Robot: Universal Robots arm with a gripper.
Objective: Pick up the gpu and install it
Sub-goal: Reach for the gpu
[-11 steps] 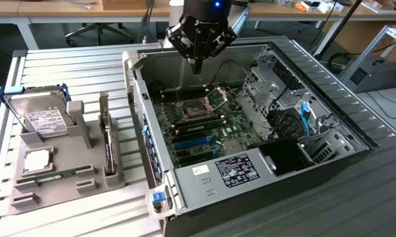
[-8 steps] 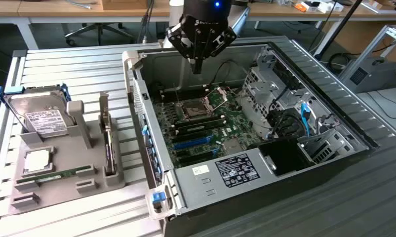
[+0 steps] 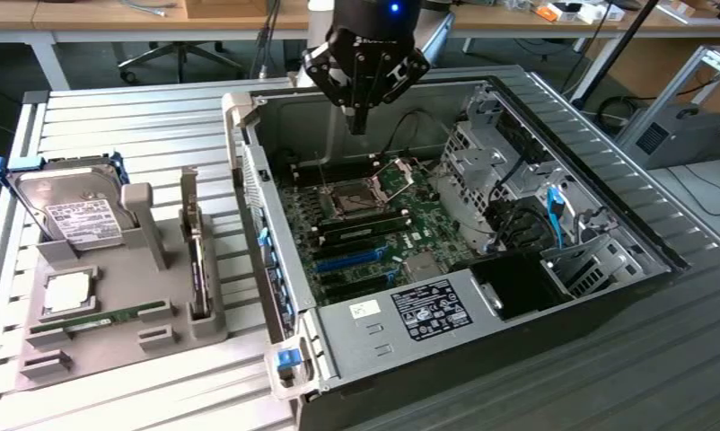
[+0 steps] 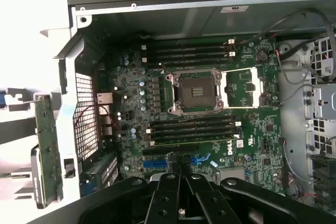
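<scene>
the gpu (image 3: 194, 256) stood on edge in the grey holder (image 3: 156, 296) just outside the computer case's (image 3: 336, 350) wall on the exterior view's left, long axis along that wall, well apart from the gripper (image 3: 357, 121), which hung over the case's motherboard (image 3: 373, 224) with fingers together, holding nothing.

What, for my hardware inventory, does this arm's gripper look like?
The gripper is matte black: a chunky body with pale lettering, hinged link bars dotted with round pivot pins, and two slim fingers tapering to narrow tips. A blue light glows on the black wrist above it.
</scene>
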